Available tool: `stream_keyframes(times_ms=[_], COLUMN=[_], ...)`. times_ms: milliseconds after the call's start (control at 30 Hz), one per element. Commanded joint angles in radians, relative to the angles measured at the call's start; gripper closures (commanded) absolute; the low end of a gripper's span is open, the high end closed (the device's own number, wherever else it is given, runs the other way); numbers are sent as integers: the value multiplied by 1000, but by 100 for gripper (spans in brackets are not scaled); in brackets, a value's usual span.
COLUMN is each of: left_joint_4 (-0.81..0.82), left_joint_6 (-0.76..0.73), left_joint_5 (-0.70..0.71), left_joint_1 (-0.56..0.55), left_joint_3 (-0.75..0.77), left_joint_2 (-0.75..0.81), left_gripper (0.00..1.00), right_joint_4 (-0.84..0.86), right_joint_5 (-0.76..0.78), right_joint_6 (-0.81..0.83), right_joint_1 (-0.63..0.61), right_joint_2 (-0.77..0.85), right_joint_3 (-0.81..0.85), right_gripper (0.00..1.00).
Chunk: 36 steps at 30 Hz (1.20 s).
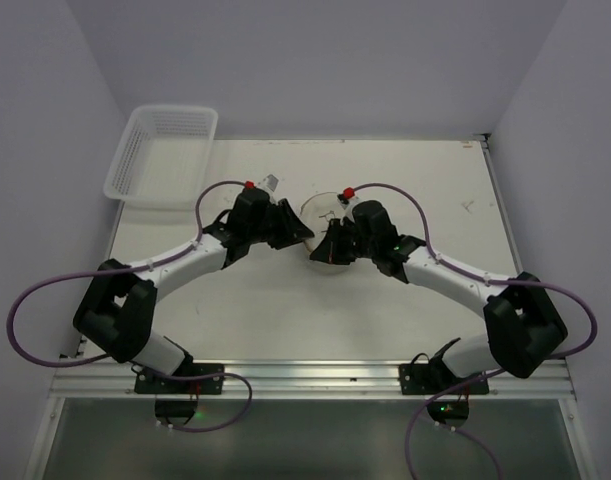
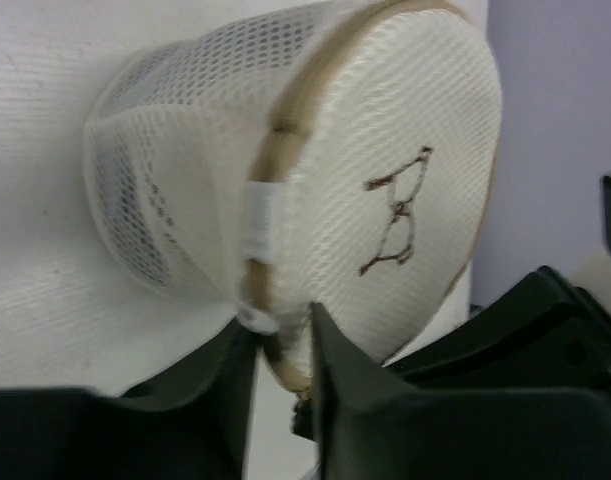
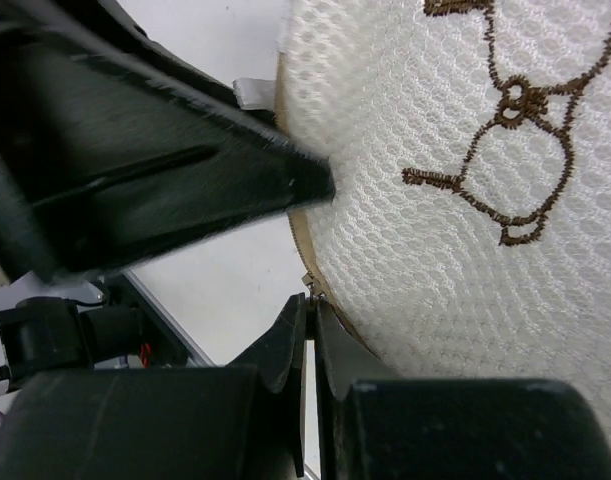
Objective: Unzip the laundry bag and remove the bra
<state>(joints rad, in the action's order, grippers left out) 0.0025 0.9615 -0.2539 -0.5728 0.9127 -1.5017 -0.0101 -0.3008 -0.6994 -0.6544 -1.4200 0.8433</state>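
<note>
The laundry bag [image 2: 315, 190] is a round drum of white mesh; its flat top carries a small bra outline stitched in dark brown thread, and a tan band runs round the rim where top meets wall; a short white fabric tag crosses that band on the near side. It is tilted over the white surface [image 1: 435, 200], its rim held up off it, flat top turned toward both wrist cameras; from above it lies toward the middle of the surface, between the two arms' ends.

The left gripper [image 2: 280, 358] meets the bag at the lower rim; its jaws stand one on each side of the tan band and are closing on it, one finger by the mesh wall, the other by the flat top.

The right gripper [image 3: 311, 312] comes in at the same stretch of rim, just beside the left one; its jaws are pressed almost together with only a thin slit between, and their tips close on a small zip tab [image 3: 308, 285] hanging off the tan band.
</note>
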Motion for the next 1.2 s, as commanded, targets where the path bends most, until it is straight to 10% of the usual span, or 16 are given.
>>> stream_keyframes(times_ms=[0,100,600,900,1033,1167], left_joint_4=[56,44,-50,-119,-114,-119], left_joint_6=[26,13,-239,-376,-316,-274], left_joint_5=[53,77,-22,-169,-240,-219], left_joint_1=[-7,-7,131,206,206,206], left_joint_3=[-8,-2,-17,354,508,503], left_joint_2=[-20,-14,25,-215,-325,-281], left_gripper=[78,100,100,100,79,33], right_joint_4=[21,-33,-246,-94,40,130], right_joint_5=[29,42,175,-44,-60,-41], right_joint_6=[11,37,270,123,25,-35], right_joint_1=[-5,-4,230,142,30,-10], right_joint_2=[52,91,309,193,87,9], right_joint_3=[0,-18,-125,-72,-6,43], right_gripper=[100,100,100,100,100,100])
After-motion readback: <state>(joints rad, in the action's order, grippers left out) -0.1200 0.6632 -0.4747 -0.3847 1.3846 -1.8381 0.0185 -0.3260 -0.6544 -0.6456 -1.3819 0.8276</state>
